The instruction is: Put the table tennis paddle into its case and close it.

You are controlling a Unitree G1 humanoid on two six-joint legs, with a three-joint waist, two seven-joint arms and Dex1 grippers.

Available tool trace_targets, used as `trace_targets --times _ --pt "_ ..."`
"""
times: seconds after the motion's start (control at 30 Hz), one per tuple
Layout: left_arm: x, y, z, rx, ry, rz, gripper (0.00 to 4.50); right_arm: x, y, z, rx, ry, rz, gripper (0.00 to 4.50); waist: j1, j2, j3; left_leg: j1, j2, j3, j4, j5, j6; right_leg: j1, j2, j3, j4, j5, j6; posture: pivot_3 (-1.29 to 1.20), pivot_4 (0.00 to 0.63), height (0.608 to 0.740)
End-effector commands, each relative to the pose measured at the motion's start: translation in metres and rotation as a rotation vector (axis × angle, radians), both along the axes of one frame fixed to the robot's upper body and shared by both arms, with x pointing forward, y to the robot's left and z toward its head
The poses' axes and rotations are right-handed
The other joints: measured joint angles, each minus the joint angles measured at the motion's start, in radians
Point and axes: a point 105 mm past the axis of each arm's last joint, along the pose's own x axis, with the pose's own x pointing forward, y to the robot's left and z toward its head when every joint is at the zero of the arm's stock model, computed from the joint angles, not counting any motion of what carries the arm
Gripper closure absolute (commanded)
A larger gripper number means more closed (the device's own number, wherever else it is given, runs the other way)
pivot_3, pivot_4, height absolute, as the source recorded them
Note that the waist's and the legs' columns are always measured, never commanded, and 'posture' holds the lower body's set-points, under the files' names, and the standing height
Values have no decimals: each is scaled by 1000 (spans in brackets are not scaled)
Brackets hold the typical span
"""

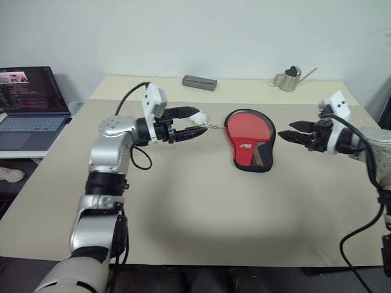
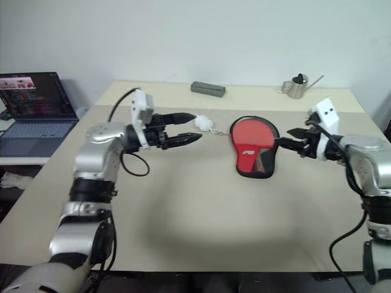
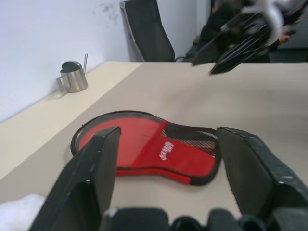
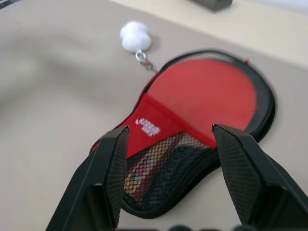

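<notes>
The case (image 1: 249,141) lies flat in the middle of the table, red side up, its black zip edge running round it. Through its black mesh I see the striped handle of the table tennis paddle (image 4: 144,168) inside. A short chain joins the white plush charm (image 1: 199,117) to the case's round end. My left gripper (image 1: 198,122) hovers level at the charm, open, with the charm just beside its fingertips and nothing held. My right gripper (image 1: 285,130) is open just off the case's right edge, pointing at it and holding nothing.
An open laptop (image 1: 30,104) sits on a side desk at the left. A grey box (image 1: 199,82) and a small metal watering can (image 1: 290,79) stand along the table's far edge. A black chair (image 3: 144,29) stands beyond the table.
</notes>
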Motion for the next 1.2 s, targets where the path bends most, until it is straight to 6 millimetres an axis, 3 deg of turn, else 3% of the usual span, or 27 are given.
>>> trace_targets --times 0.03,0.2,0.5,0.87,1.2 --pt "-13 4 14 21 -50 3 1119 14 -3 -4 1 14 -72 1491 -1 0 0 0 0 0 0 0 0 0 0 0 0 0 0 0 150 740" --pt "-19 8 16 66 -65 8 1119 37 -8 -28 -38 46 -160 1491 -2 0 0 0 0 1 0 0 0 0 0 0 0 0 0 0 150 740" --pt "-16 10 23 65 -83 30 1119 64 -4 -50 9 91 -251 1491 -7 0 0 0 0 1 0 0 0 -1 0 0 0 0 0 0 150 740" --pt "-15 10 24 58 -85 34 1119 71 -7 -71 40 162 -297 1491 -9 0 0 0 0 1 0 0 0 -1 0 0 0 0 0 0 150 740" --pt "-20 1 26 46 -59 -48 1119 66 23 -75 161 258 -203 1491 -14 0 0 0 0 1 0 0 0 -1 0 0 0 0 0 0 150 740"
